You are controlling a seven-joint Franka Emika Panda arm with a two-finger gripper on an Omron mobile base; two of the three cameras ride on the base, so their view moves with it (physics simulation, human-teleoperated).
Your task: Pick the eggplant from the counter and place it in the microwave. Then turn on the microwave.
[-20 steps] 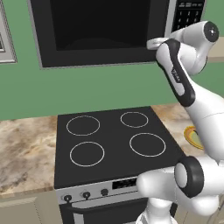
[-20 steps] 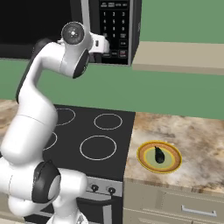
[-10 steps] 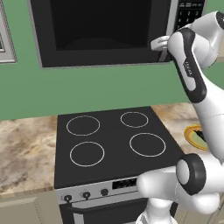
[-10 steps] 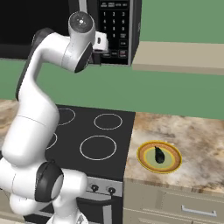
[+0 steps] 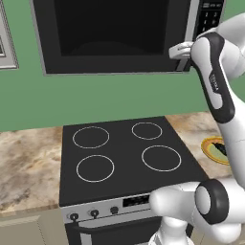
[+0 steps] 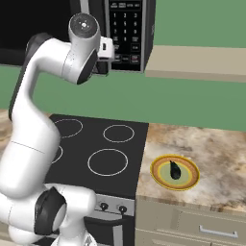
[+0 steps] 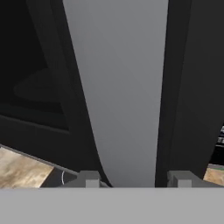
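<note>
The microwave filled my view, its silver handle between my gripper fingers, seemingly clasped. My arm had swung closer since a second earlier. The eggplant lay untouched on its plate.

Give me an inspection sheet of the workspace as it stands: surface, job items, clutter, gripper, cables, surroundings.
Surface: beige marbled counter on both sides of the black stove.
Job's things: eggplant lies on the yellow-rimmed plate, right of the stove; microwave above the stove, silver handle.
Clutter: nothing seen.
Gripper: gripper at the microwave handle, fingertips on either side of it; grip cannot be confirmed.
Cables: nothing seen.
Surroundings: green wall, beige shelf right of the microwave.
</note>
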